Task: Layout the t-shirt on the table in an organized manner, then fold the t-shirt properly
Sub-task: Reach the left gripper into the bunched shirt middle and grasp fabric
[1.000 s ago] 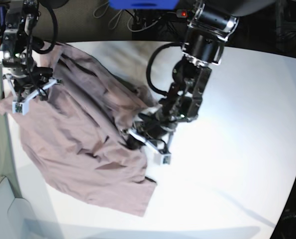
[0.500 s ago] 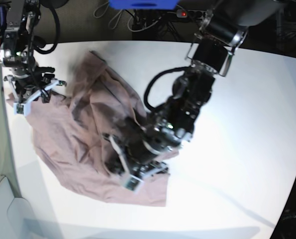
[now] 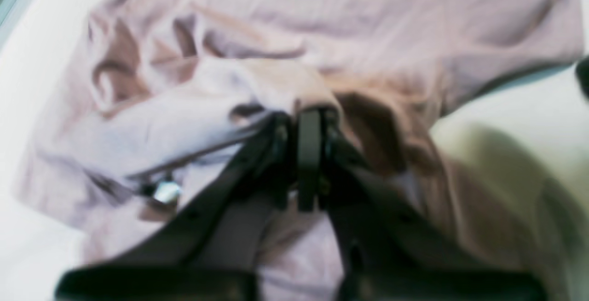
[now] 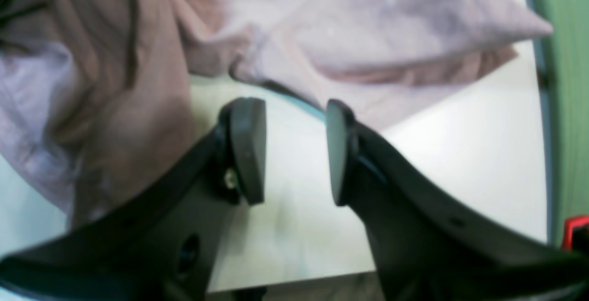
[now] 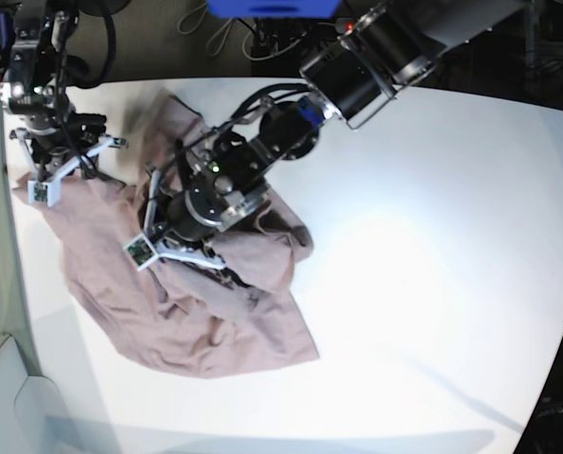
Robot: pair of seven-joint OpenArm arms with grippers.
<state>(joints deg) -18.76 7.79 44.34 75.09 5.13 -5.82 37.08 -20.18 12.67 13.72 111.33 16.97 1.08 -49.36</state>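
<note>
1. The white table (image 5: 432,265) is bare from 12 through 3 to 6 o'clock of the base view; that whole half is open surface out to the rounded rim.
2. The t-shirt (image 5: 215,293) lies in the 9 o'clock half, its far-left cloth close to the table's left edge, its lower hem ending short of the 6 o'clock rim.
3. In the right wrist view a strip of bare table shows between the shirt's edge and a green wall at 3 o'clock.
4. The left gripper (image 3: 307,117) has its jaws pressed together on a raised fold of the t-shirt (image 3: 322,29); in the base view it (image 5: 172,248) sits over the middle of the cloth.
5. The right gripper (image 4: 294,149) stands moderately apart and holds nothing, bare table between its pads, the t-shirt (image 4: 368,29) just beyond at 12 o'clock; in the base view it (image 5: 59,161) is at 10 o'clock.
6. The shirt is dusty mauve, heavily bunched and creased, not flat; a hem edge shows at 2 o'clock in the left wrist view.
</note>
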